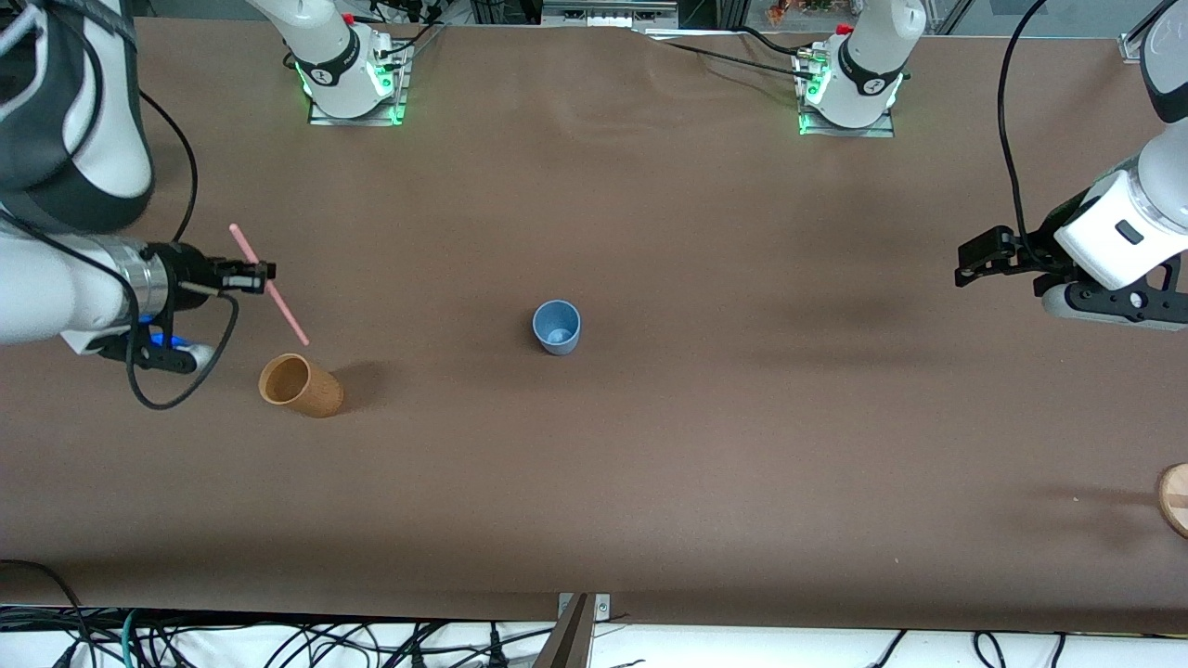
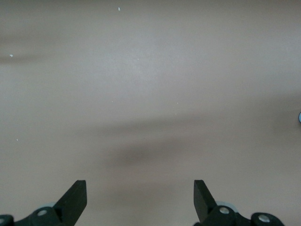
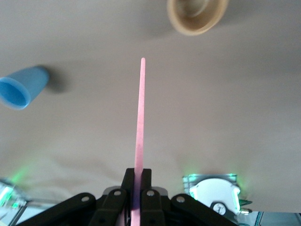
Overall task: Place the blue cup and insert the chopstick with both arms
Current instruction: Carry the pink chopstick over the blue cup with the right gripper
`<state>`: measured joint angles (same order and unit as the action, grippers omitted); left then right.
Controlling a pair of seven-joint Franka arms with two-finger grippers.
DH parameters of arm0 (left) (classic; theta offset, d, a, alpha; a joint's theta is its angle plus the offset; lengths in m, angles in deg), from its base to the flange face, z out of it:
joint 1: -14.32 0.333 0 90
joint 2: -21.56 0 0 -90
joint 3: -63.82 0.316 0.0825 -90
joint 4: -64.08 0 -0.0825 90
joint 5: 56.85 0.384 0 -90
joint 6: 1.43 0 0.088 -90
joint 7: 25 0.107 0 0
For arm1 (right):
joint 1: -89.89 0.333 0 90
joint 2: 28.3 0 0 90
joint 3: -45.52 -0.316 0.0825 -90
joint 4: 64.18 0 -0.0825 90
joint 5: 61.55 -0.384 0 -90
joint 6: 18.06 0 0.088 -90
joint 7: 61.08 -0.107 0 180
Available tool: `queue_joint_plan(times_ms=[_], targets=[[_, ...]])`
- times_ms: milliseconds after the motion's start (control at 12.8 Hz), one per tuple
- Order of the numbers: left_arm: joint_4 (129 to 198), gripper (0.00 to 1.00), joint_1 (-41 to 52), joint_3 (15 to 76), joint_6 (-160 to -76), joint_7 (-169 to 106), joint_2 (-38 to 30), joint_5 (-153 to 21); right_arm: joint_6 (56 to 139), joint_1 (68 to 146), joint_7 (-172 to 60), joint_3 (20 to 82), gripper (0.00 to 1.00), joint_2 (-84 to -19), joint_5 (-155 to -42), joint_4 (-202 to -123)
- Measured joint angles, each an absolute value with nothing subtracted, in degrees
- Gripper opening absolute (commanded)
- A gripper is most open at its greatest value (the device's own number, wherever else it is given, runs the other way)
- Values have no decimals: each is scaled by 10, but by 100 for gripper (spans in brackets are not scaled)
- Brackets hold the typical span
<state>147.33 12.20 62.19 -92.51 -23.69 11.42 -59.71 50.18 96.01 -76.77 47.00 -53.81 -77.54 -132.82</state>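
The right gripper (image 1: 267,272) is holding the chopstick (image 1: 269,286) up in the air, and the blue cup (image 1: 557,327) is standing in the middle of the table (image 1: 650,232).

The right gripper's jaws are squeezing tight on the pink stick near the right arm's end, over the table just beside the orange-brown cup (image 1: 300,385). The stick is tilting down toward that cup. The left gripper (image 1: 971,263) is waiting in the air over the left arm's end, with its jaws standing wide apart and holding nothing.

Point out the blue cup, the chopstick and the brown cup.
blue cup (image 1: 557,327), front view, inside of its mouth.
chopstick (image 1: 281,305), front view, lower shaft.
brown cup (image 1: 320,391), front view, outer wall.
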Motion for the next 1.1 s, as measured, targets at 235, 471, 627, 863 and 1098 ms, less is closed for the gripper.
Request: queue_joint_plan(times_ms=[235,471,627,863,1098], targets=[[1469,100,122,622,-925,-237,110,-597,491,962,-783,439,0,-513,-826,-1324],[1468,100,122,622,-925,-237,103,-597,494,963,-822,413,0,-513,-890,-1324],[1468,100,122,622,-925,-237,95,-597,524,965,-848,393,0,-517,-930,-1324],[1467,100,122,622,-925,-237,88,-597,566,977,-855,386,0,-537,-954,-1325],[1464,100,122,622,-925,-237,83,-597,600,980,-858,385,0,-552,-1001,-1325]])
